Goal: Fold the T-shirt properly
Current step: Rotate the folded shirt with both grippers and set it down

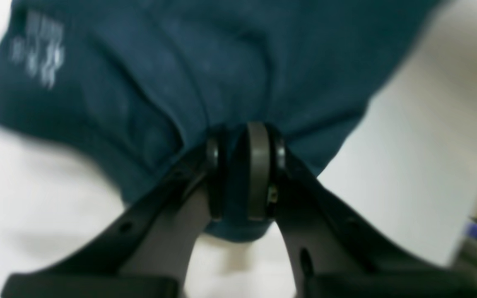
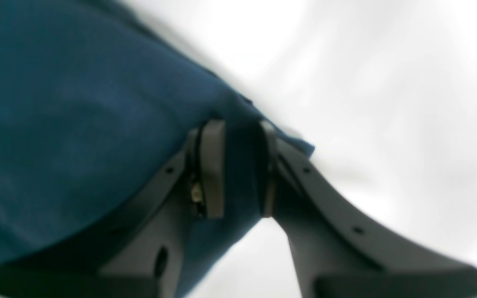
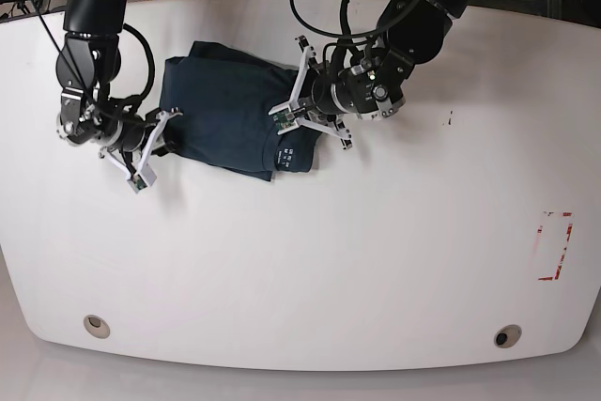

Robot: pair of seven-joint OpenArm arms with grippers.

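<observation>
- A white table [image 3: 310, 260] with rounded corners carries everything.
- The T-shirt [image 3: 230, 115], dark navy-teal and folded into a rough rectangle, lies toward the far left part of the tabletop.
- A red rectangular outline [image 3: 556, 246] is marked on the surface near the right edge.
- Two small round fittings [image 3: 94, 325] sit in the top near the front edge, one at each side.

One T-shirt [image 3: 230, 115], one white table [image 3: 376, 260], and two grippers: left gripper [image 3: 299, 117], right gripper [image 3: 155, 138].
</observation>
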